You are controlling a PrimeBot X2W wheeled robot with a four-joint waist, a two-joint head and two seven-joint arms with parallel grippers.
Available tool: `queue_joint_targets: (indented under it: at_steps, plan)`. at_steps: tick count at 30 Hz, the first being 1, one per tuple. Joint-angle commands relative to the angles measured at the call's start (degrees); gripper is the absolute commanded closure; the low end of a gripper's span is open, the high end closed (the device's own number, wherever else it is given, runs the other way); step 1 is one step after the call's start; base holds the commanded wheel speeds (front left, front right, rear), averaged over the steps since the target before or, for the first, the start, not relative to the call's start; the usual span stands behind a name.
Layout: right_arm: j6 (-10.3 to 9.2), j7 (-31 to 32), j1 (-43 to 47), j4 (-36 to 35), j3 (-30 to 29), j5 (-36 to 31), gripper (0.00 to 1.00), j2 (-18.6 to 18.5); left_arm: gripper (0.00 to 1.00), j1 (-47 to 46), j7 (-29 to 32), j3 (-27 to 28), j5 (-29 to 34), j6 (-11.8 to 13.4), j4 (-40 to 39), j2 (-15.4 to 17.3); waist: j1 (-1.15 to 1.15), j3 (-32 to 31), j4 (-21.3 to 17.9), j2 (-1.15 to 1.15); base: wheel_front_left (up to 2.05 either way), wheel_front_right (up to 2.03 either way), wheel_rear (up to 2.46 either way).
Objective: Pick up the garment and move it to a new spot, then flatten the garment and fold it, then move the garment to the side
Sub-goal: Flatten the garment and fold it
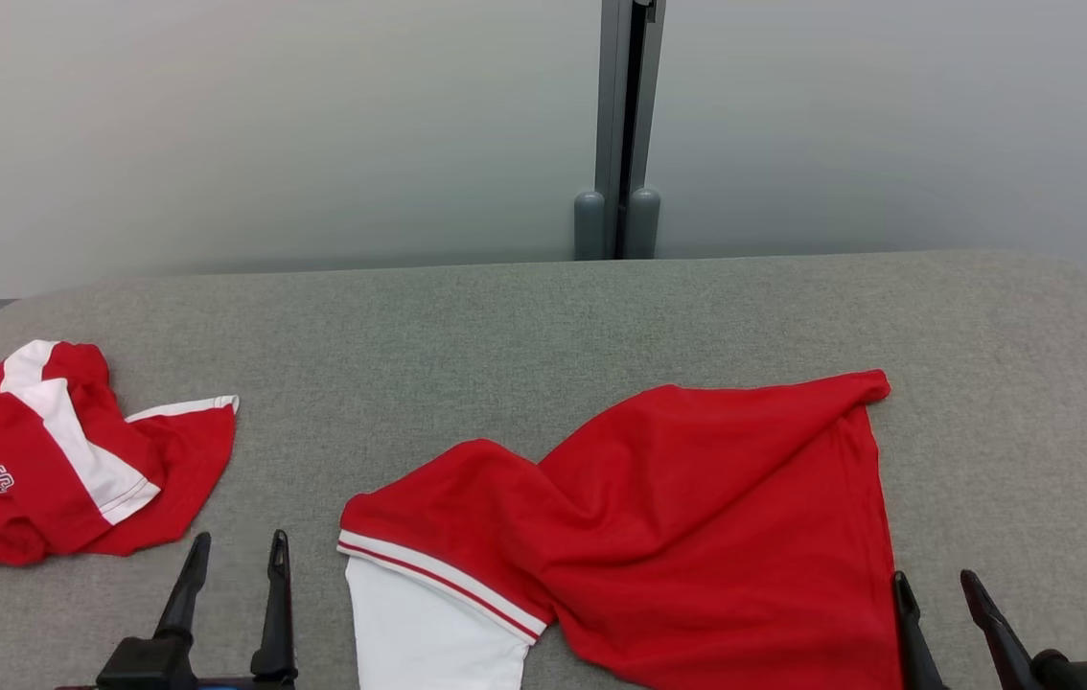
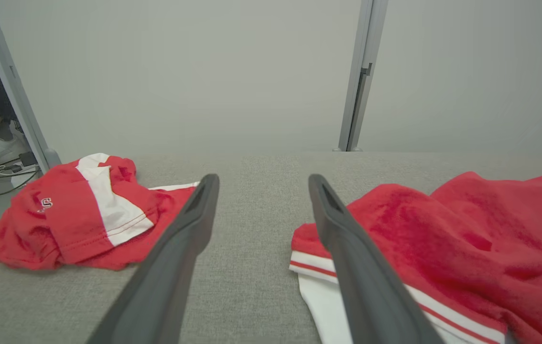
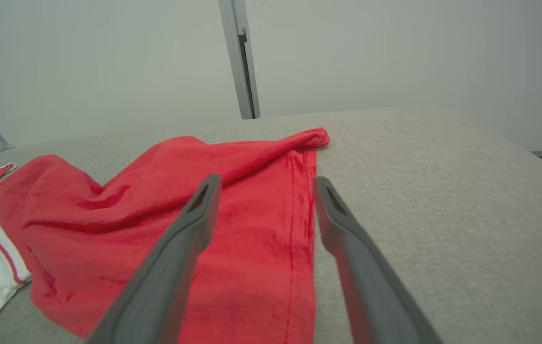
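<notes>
Fabric runs out of sight at the near edge — the rumpled red jersey garment (image 1: 697, 517), white-sleeved, lies centre-right on the grey felt tabletop (image 1: 543, 326). Left gripper (image 1: 240, 537) and right gripper (image 1: 935, 577) gape wide, empty. A crumpled red-and-white shirt (image 1: 45, 460) far left bears a small white "S" — pale partition panels (image 1: 265, 125) behind.

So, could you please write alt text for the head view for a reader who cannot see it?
A red garment with a white sleeve lies rumpled on the middle and right of a grey table, and a bunched red-and-white garment sits at its left end. The left gripper and right gripper stand open at the bottom edge, holding nothing.
</notes>
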Motion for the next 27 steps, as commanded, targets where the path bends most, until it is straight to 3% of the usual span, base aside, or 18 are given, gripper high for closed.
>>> queue_joint_targets:
  at_steps: [1, 12, 27]
  plan:
    - [0.02, -0.13, 0.10, 1.58, -0.74, 0.30, 0.00, -0.08, 0.00, 0.08, -0.14, -0.48, -0.56, -0.42, 1.14, -0.05, 0.00, 0.12, -0.10, 0.00, 0.00, 0.00, 0.00]
    - [0.03, -0.31, -1.25, 14.34, -1.60, 1.68, 0.00, -0.07, 0.00, -1.40, -0.15, -4.01, -3.72, -1.00, 13.33, -0.78, 0.00, 1.82, -1.07, 0.00, 0.00, 0.00, 0.00]
    - [0.03, -0.31, -3.51, 20.76, 3.90, 9.16, 0.00, -0.09, 0.00, -3.80, -0.13, -9.17, -10.06, -1.10, 24.25, -0.38, 0.00, 3.96, -1.85, 0.00, 0.00, 0.00, 0.00]
